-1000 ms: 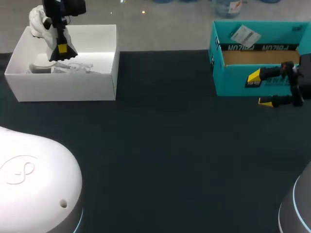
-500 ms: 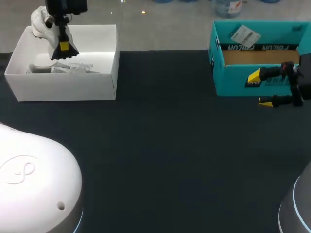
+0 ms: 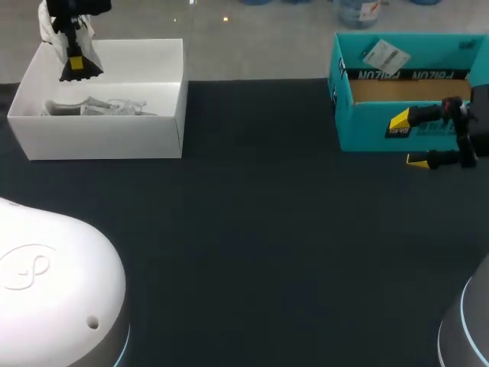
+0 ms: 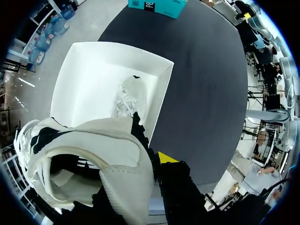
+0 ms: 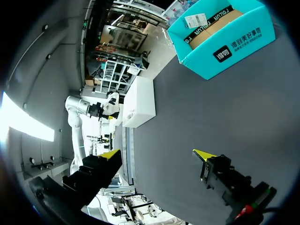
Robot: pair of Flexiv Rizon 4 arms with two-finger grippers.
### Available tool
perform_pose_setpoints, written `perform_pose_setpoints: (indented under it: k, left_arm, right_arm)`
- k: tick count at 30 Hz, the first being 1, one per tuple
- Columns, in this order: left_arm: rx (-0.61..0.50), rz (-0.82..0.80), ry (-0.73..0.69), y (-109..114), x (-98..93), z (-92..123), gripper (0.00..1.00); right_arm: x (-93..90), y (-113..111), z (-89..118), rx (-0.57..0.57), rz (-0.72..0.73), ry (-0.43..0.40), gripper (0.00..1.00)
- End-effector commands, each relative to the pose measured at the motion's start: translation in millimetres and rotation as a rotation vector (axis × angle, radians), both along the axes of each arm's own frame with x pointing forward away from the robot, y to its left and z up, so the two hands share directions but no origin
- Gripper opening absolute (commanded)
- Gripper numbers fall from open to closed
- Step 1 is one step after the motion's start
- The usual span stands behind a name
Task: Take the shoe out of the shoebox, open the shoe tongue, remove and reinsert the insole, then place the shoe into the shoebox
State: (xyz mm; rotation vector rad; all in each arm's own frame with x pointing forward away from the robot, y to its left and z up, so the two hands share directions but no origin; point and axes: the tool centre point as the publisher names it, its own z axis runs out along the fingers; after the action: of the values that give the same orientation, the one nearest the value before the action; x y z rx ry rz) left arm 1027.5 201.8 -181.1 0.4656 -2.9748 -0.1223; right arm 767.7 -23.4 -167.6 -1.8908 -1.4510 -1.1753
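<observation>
Left end effector [image 3: 75,67]: clamped on the heel collar of a white shoe [image 4: 93,159], which hangs clear above the far left corner of the white shoebox [image 3: 99,138]. One yellow tip [image 4: 166,157] shows beside the shoe; the other is hidden behind the upper. The shoe has black patches on its side, and its opening faces the wrist. White shoebox [image 4: 89,79]: open-topped, standing on the dark surface [image 3: 267,245] directly beneath this end effector. Second shoe [image 3: 95,105]: white, lying inside the shoebox, below and ahead of the held shoe and apart from it. Right end effector [image 3: 409,141]: fingers spread wide, nothing between them, poised over the surface just beside the near wall of the teal box [image 3: 367,130], one tip in front of that wall. Teal box [image 5: 225,42]: open, with a brown interior and a white tag inside, ahead of the right end effector and well apart from the white shoebox.
</observation>
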Motion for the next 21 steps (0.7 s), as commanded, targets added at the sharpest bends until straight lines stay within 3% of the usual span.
perform_pose_setpoints:
  k: [1,10,14,18,21]
  left_arm:
    - [-0.019,0.015,0.028,15.2,37.6,-3.6,0.0]
    - [-0.018,0.009,-0.015,42.6,84.0,-15.3,0.0]
    - [-0.017,-0.024,-0.014,52.4,94.2,-21.3,0.0]
    - [-0.029,-0.219,0.013,60.8,98.5,-21.7,0.0]
    - [0.037,-0.569,0.018,67.8,96.3,-22.9,0.0]
  right_arm:
    - [-0.2,1.1,-0.1,-0.004,-0.003,0.003,1.0]
    - [-0.2,1.1,-0.1,-0.004,-0.003,0.003,1.0]
    - [-0.2,1.1,-0.1,-0.004,-0.003,0.003,1.0]
    - [-0.2,1.1,-0.1,-0.004,-0.003,0.003,1.0]
    - [-0.2,1.1,-0.1,-0.004,-0.003,0.003,1.0]
